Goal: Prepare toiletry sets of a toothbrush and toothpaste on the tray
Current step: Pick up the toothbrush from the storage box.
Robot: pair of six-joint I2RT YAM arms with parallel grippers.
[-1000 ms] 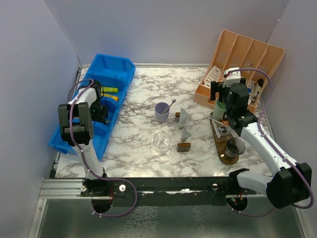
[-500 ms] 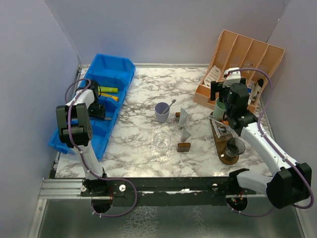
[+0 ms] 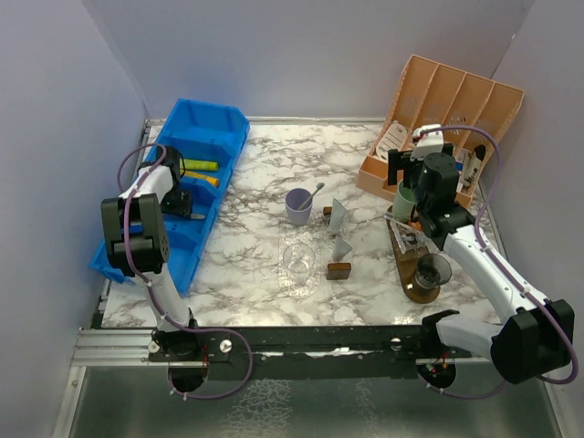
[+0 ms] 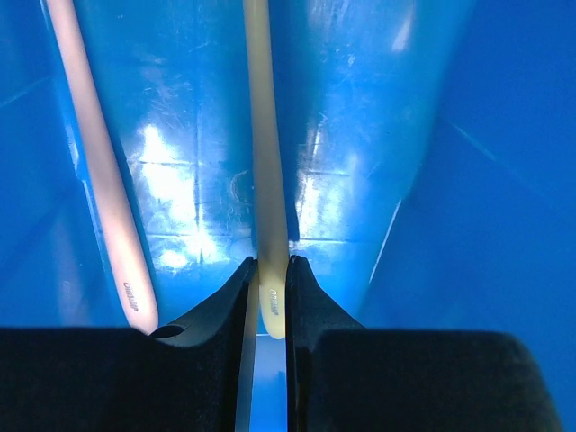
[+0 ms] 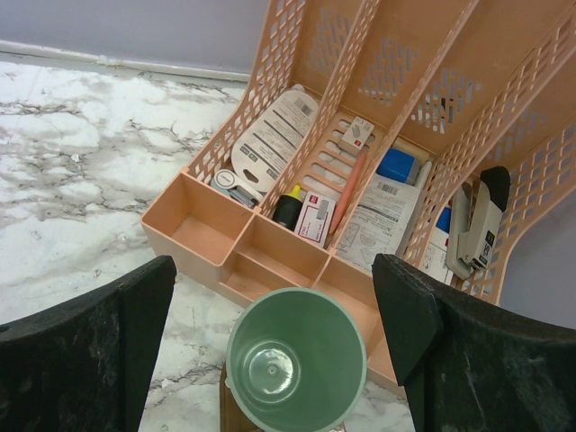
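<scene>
The left claw [image 4: 270, 290] is down inside the blue bin [image 3: 212, 137], pinched shut on the handle of a cream toothbrush [image 4: 262, 153]. A pink toothbrush [image 4: 97, 180] lies just beside it. The right claw [image 5: 286, 335] hangs wide open above the mint green cup [image 5: 295, 364], which stands at the far end of the wooden tray [image 3: 418, 294].

**A:** Top camera sits high at the near edge, looking down over the whole white marbled tabletop [image 3: 265, 155].

**B:** Left wrist's jammed close inside the blue plastic bin [image 4: 360, 135]. Right wrist looks down on the peach slotted organiser [image 5: 202, 236]. Both show from above.
</scene>
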